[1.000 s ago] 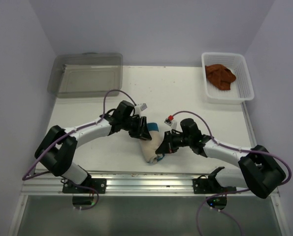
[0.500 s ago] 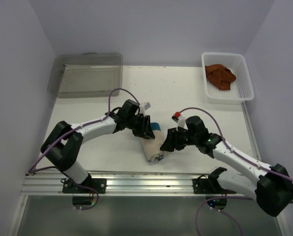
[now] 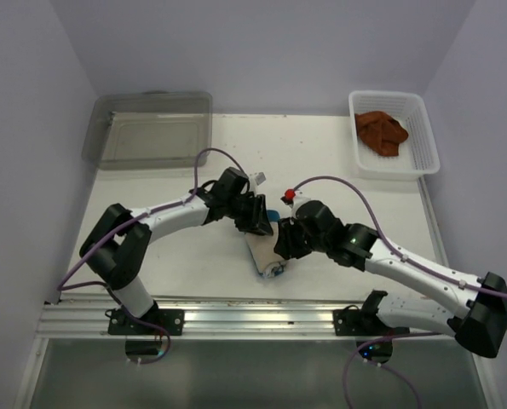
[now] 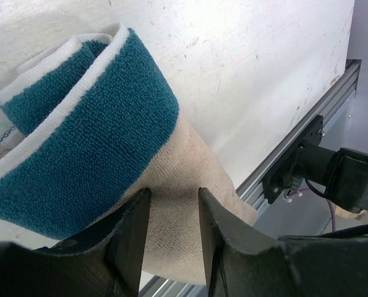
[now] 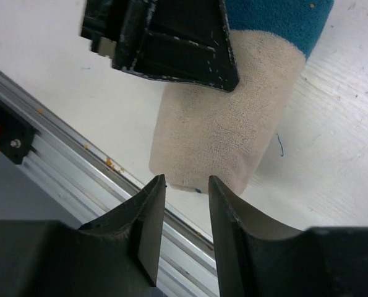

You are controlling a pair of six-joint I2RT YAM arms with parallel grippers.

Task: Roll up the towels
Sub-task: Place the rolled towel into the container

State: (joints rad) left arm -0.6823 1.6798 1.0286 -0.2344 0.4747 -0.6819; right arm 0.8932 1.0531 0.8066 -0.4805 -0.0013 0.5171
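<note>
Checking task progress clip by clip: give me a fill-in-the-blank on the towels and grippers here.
The cream towel is ____ into a tube on the table. The rust towel sits in the white ____. The left gripper and right gripper are both at the ____ towel.
Missing: rolled; basket; cream.

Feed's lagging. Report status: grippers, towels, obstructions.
Left gripper barely parted at cream towel, grip unclear. Right gripper open over its end. Roll formed; rust towel in basket. Nothing blocking.

Teal-edged cream towel; plain rust-brown towel.
</note>
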